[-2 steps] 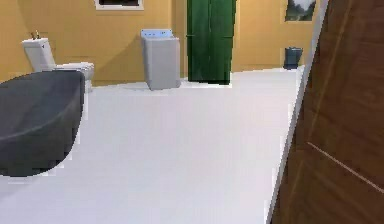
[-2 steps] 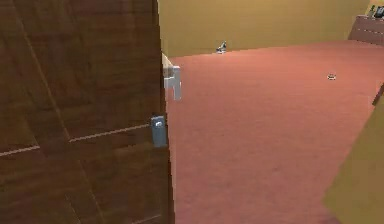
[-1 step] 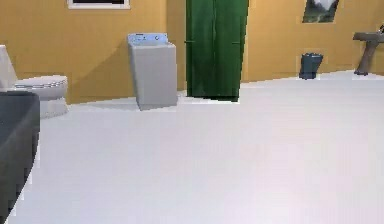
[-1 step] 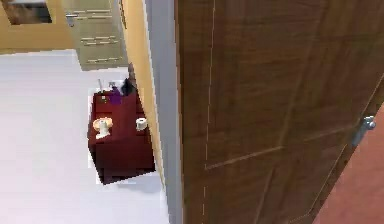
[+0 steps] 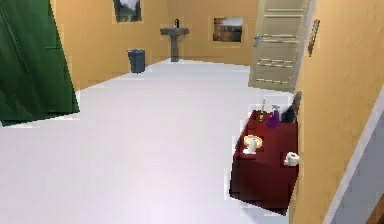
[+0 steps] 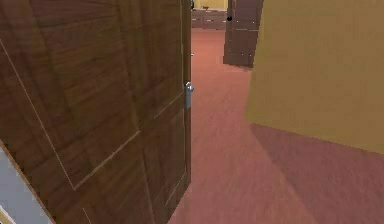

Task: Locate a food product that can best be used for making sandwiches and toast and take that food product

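Your base points into a room with a white floor (image 5: 150, 140), front aimed at the far wall with the pedestal sink (image 5: 175, 40). It stands well back from that wall. A dark red table (image 5: 262, 165) sits low at the forward view's right, near the base. Your arm side faces a brown wooden door (image 6: 100, 100) at close range, with its handle (image 6: 189, 92) near the view's middle and reddish floor (image 6: 260, 170) past its edge. Arm lift, reach and wrist turn: can't tell.
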Tool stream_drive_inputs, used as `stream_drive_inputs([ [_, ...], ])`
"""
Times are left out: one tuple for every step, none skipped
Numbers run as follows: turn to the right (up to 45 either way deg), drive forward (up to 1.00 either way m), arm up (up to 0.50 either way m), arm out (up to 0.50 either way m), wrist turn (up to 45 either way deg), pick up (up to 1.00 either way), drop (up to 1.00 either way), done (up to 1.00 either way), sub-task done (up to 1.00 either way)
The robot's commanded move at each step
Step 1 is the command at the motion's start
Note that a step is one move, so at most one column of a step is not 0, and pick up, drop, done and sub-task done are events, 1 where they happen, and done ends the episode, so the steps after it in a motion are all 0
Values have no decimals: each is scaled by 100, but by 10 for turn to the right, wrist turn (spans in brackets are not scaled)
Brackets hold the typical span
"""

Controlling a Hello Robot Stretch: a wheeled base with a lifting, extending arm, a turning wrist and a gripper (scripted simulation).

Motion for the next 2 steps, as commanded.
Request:
stream_drive_inputs([
  [0,5,0,0,0,0,0,0,0],
  [-60,0,0,0,0,0,0,0,0],
])
